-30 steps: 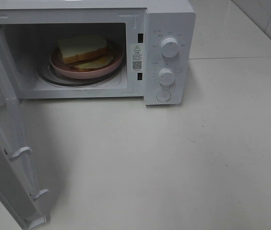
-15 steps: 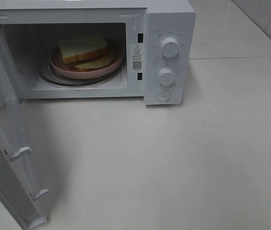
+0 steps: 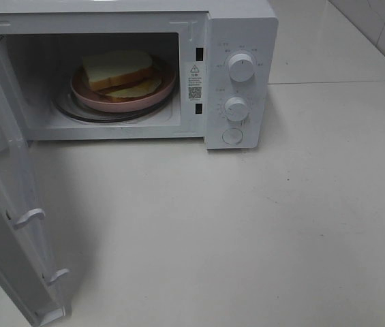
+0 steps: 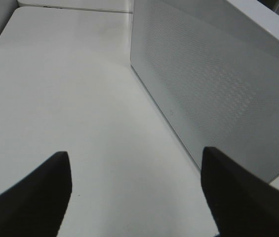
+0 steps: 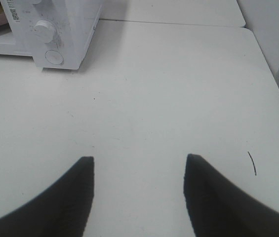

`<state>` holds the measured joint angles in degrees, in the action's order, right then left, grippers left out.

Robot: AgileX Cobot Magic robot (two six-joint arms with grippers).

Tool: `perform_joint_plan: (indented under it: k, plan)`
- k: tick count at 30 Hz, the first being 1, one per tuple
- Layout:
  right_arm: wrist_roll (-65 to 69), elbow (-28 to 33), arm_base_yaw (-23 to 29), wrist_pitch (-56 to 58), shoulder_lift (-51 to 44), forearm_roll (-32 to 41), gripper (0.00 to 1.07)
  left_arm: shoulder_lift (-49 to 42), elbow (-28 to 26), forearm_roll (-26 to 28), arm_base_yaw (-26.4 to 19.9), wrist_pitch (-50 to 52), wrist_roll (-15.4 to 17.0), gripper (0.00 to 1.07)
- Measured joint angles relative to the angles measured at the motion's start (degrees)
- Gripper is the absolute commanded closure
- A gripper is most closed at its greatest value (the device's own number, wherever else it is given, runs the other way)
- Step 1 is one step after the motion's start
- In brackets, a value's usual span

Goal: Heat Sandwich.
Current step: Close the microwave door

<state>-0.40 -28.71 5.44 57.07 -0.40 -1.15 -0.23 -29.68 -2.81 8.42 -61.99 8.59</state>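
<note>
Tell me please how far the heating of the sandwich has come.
Done: the sandwich, on its pink plate, sits inside the microwave. In hand: nothing; the left gripper and right gripper hover with fingers open and empty. Left: shut the open door, then set the knobs to start heating.

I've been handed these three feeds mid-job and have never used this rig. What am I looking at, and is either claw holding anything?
This is a two-armed robot. The wide picture comes from a camera mounted high, off the arms. It shows a white microwave on a pale table, its door swung open, with the sandwich on a pink plate inside. The other two pictures come from cameras on the wrists, and the dark shapes in them are gripper fingers. The left gripper faces a white dotted panel, probably the door. The right gripper looks toward the microwave's knobs. Both are open and hold nothing.
</note>
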Motion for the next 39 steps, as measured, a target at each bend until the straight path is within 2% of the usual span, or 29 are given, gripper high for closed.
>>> perform_joint_plan:
  k: [39]
  plan:
    - [0.0, 0.0, 0.0, 0.0, -0.1, 0.0, 0.53, 0.0, 0.0, 0.0, 0.0, 0.0, 0.0, 0.37]
